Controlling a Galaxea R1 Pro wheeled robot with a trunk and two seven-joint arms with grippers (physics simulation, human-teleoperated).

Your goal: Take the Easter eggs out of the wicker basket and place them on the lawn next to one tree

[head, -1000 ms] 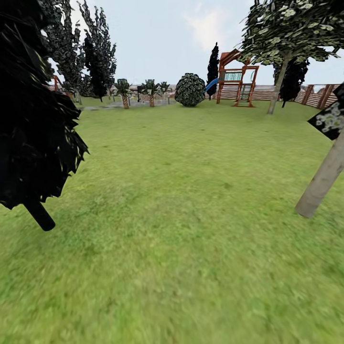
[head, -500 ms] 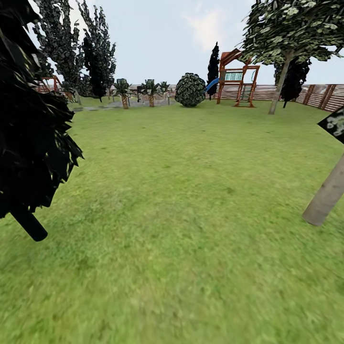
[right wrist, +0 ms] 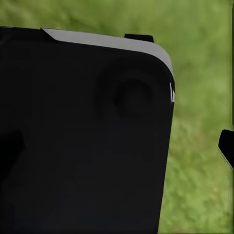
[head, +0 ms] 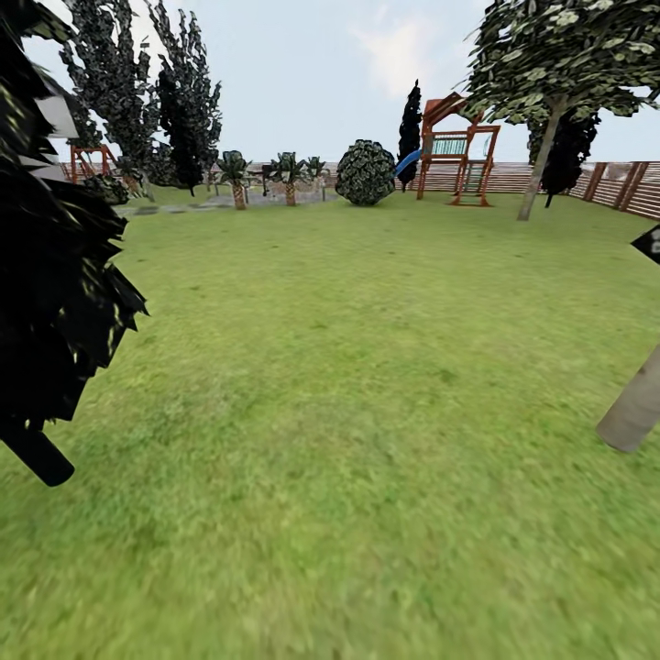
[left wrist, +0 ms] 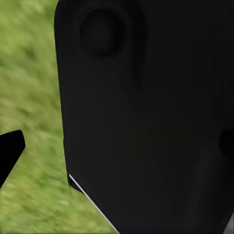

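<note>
Lawn point(head: 367, 385) spreads across the head view from the near edge out to the fence point(head: 632, 183). Nearest, at 9 o'clock, a dark, black-foliaged tree point(head: 46, 302) leans in with its stub of trunk at the grass; at 3 o'clock a pale grey-brown trunk point(head: 634, 412) rises tilted from the grass at the frame's edge. Further out, toward 1 o'clock, a thin-trunked leafy tree point(head: 541, 73) stands before the fence, and at 12 o'clock a round bush point(head: 365, 171) sits beside a red wooden play frame point(head: 456, 147) with a blue slide. Short palms point(head: 238, 174) line the far edge around 11 o'clock. The wrist views add what the head view lacks: each looks at blurred grass point(left wrist: 34, 97) past a large black robot part point(right wrist: 83, 141). Whether either pincer is spread or pressed together cannot be told.
</note>
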